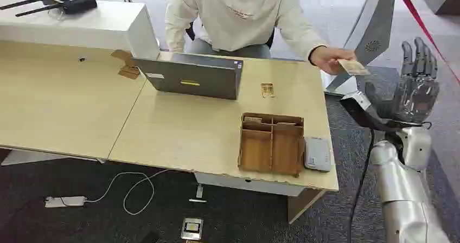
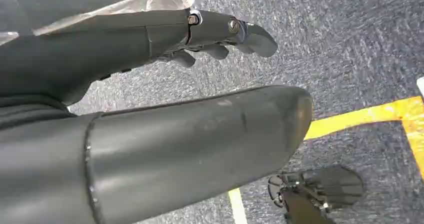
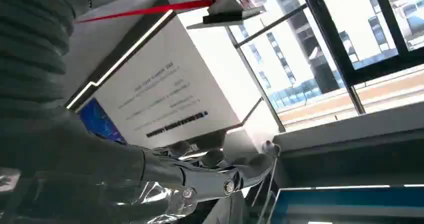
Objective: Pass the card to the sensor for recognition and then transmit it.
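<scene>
Head view: a light wooden desk is seen from above, with a person in a cream sweatshirt seated behind it. On the desk, a grey laptop stands open with its back to the camera; nearer the front edge, a wooden divided tray is set, and a small white card sensor lies touching the tray's side toward the desk's right end. A small flat card rests between laptop and tray. Beyond the desk's right end, another card is held out in the person's hand. The robot's right hand is raised upright off that same end of the desk, fingers spread wide and holding nothing; the card is seen just beside it, on the desk side and apart from the fingers. In the left wrist view, the left hand is shown hanging over blue-grey carpet, fingers loosely extended, nothing held.
</scene>
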You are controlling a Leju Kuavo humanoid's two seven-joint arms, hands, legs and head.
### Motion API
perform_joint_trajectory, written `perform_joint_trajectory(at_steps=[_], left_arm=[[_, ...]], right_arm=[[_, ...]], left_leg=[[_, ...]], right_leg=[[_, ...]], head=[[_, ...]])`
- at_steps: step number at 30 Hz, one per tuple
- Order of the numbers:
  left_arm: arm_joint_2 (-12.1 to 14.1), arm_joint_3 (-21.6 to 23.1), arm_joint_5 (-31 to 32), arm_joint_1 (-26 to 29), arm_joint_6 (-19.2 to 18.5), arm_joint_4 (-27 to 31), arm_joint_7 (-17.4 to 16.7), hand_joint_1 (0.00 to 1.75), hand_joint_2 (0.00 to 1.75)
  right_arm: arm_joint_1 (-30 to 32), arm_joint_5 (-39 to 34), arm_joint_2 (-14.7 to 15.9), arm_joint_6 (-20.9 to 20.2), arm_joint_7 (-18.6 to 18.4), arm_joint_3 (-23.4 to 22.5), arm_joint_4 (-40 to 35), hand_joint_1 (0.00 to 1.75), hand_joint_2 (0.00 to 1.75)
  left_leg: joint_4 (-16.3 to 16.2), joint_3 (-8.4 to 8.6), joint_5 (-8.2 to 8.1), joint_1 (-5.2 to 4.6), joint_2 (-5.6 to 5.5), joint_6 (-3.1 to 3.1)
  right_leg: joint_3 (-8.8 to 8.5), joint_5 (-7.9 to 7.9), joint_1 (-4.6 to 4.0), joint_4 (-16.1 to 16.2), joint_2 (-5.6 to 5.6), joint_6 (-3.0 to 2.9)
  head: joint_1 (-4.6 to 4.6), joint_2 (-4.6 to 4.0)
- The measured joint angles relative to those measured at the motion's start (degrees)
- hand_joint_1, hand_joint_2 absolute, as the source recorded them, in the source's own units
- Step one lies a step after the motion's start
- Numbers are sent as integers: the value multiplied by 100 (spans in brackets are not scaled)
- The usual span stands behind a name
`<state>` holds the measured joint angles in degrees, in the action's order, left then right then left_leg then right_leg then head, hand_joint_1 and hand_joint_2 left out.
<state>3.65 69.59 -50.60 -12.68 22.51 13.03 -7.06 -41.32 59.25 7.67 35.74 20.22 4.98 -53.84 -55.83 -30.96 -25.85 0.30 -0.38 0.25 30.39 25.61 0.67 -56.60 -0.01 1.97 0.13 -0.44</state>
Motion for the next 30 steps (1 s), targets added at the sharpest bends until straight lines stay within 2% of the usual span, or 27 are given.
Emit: perform_joint_trajectory(at_steps=[11,20,21,22,30], left_arm=[[-37,2,136,-21,61,0,-33,0,0],[-39,2,142,-33,79,0,-48,0,0],[-39,2,142,-32,79,0,-46,0,0],[-39,2,151,-32,79,0,-46,0,0],[-39,2,175,-30,81,-2,-44,0,0]], right_arm=[[-545,-74,-337,-68,-276,532,1139,0,175],[-705,-324,-420,-81,-256,698,1482,0,175],[-709,-358,-424,-74,-249,700,1504,59,175],[-712,-396,-428,-66,-238,705,1524,175,175],[-735,-697,-444,-35,-149,746,1589,175,175]], left_leg=[[0,-3,0,0,1,0],[0,-3,0,0,0,0],[0,-3,0,0,0,0],[0,-3,0,0,0,0],[0,-3,0,0,0,0]], right_leg=[[6,0,0,0,0,0],[6,0,0,0,0,0],[5,0,0,0,0,0],[5,0,0,0,0,0],[6,0,0,0,0,0]], head=[[0,0],[0,0],[0,0],[0,0],[0,0]])
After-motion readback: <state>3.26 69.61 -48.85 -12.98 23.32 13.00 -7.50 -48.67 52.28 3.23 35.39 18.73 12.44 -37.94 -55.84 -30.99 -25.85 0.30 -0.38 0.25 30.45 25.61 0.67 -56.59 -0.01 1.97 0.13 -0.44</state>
